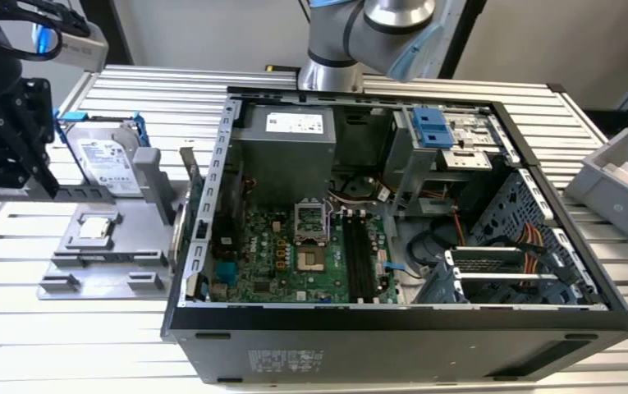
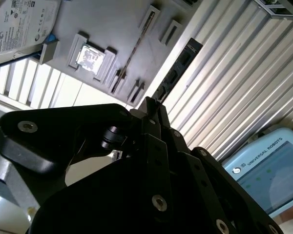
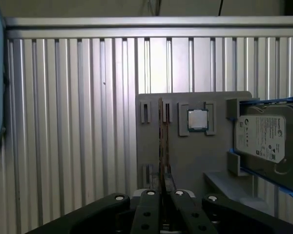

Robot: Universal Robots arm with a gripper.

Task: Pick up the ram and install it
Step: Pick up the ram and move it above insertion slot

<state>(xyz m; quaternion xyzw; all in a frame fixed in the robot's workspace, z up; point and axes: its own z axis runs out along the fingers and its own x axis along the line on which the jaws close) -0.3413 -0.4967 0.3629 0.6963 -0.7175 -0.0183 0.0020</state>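
Standing on edge in the grey holder (image 3: pixel 190 161) on the worktop (image 3: pixel 78 122), beside the square chip (image 3: pixel 198 120), the ram (image 3: pixel 161 139) looks light, stiff and fragile, best pinched across its flat faces. The hand (image 2: pixel 150 103) hovers above it, fingers closed on another ram stick.

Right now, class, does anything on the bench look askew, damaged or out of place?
Nothing stands out. On the fixture, the ram stands on edge in its slot, the chip lies flat in its pocket and the drive sits in its brackets.
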